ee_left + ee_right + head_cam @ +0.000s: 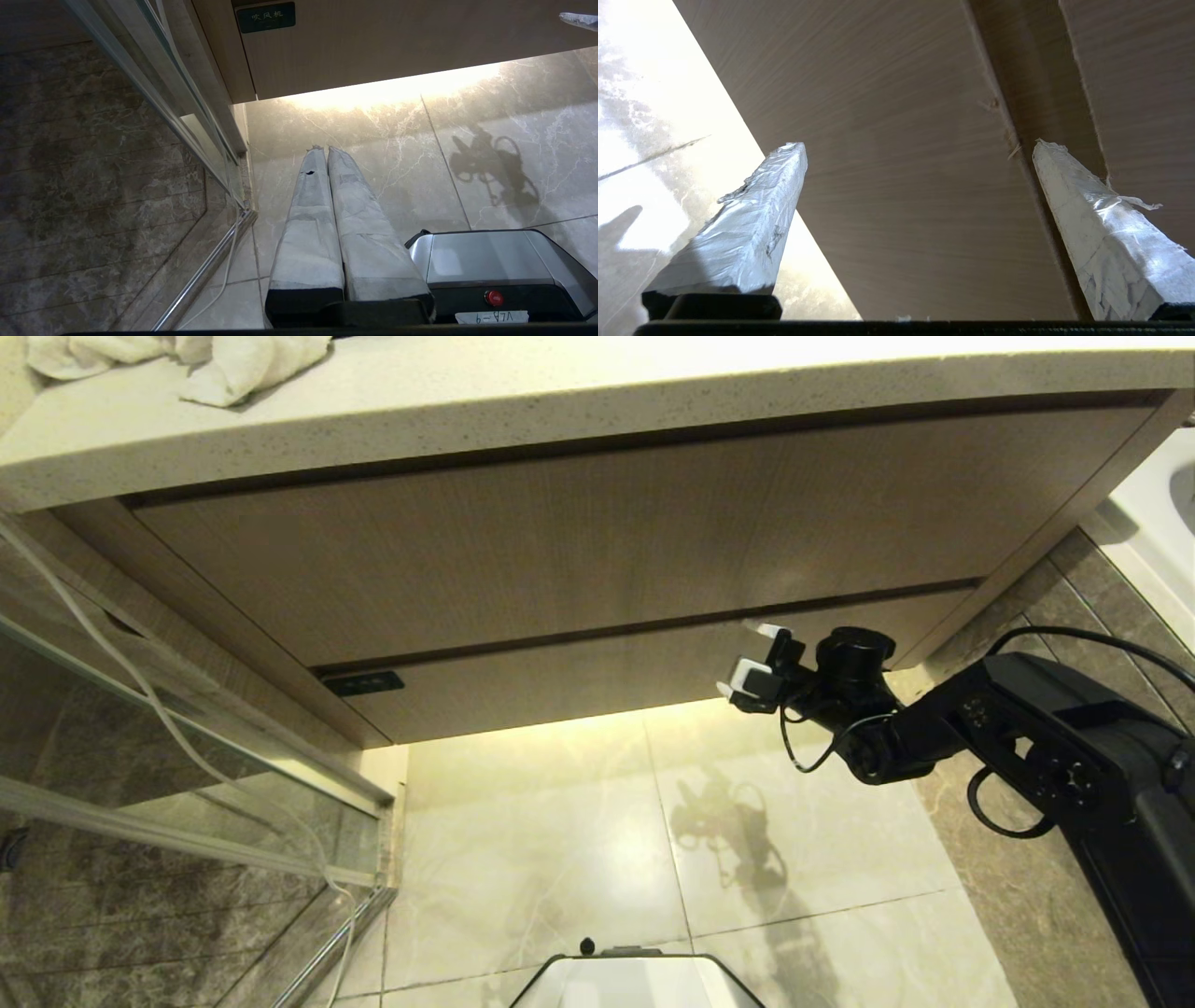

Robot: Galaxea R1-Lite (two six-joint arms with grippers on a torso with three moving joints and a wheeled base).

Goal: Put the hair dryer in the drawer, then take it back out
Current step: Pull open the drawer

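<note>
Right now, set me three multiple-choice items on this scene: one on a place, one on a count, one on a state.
1. Where is the right gripper?
A. at the narrow lower drawer front, near its right end
B. on the countertop
C. down on the floor tiles

2. How many wood-grain fronts sit under the countertop?
A. one
B. two
C. four

3. What state is the drawer in?
A. pulled fully out
B. removed
C. closed

Answers:
1 A: the head view shows the open fingers spanning the drawer front's height, one by the seam under the taller panel.
2 B: a tall panel above, a narrow drawer below.
3 C: its front lies flush with the panel above, no inside showing; the hair dryer is nowhere in view.

The left gripper hangs shut over the floor.
</note>
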